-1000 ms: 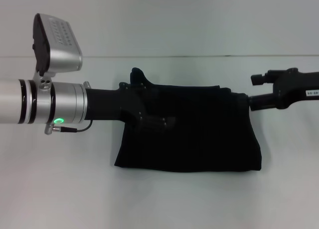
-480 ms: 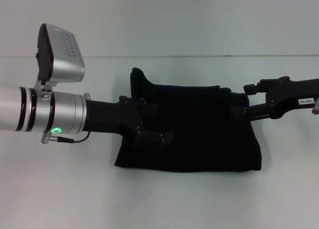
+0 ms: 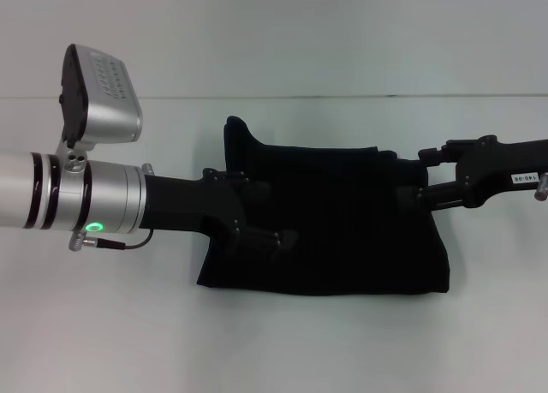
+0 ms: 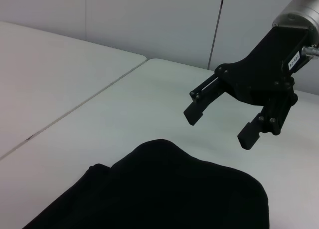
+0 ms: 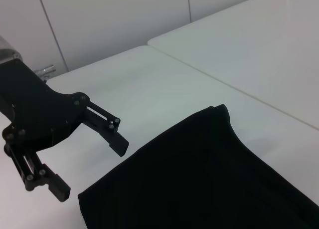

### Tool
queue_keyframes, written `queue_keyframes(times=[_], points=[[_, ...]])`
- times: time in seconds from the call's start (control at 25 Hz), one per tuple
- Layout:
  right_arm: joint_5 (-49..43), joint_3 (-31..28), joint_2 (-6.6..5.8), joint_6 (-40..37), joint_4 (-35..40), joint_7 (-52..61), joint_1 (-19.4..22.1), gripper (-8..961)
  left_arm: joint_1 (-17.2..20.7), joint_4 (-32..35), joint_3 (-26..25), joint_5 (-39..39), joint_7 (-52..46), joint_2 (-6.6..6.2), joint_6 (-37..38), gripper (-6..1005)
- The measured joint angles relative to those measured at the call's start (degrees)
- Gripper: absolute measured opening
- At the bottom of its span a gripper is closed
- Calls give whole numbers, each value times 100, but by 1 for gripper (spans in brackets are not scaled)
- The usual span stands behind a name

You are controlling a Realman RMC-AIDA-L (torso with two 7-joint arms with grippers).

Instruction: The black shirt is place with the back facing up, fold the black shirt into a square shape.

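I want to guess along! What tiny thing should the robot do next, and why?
Probably lower both open claws onto the shirt. It lies folded into a wide band, not yet a square. The left claw and right claw each hover open at opposite ends, gripping nothing, so another fold seems to need a grip first.

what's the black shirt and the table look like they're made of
The black shirt looks like soft matte knit fabric: it lies limp in folded layers with rounded edges and no shine. The table looks like a hard, smooth white board, probably laminate or plastic, going by its even surface and faint sheen; its core cannot be told.
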State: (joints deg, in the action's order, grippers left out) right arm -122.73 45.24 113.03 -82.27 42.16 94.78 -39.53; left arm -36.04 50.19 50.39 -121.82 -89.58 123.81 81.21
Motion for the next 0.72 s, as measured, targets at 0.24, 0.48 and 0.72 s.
queue_keyframes(times=[0.24,0.48,0.72], points=[[4,-23,8,1,20,-9,19,918,1,0,-4,0,-6,3,26,904],[4,-25,8,0,20,-8,25,917,-5,0,-23,0,-14,-4,33,904],[3,-18,11,5,9,-5,-7,918,-20,0,-46,0,-25,-6,26,904]])
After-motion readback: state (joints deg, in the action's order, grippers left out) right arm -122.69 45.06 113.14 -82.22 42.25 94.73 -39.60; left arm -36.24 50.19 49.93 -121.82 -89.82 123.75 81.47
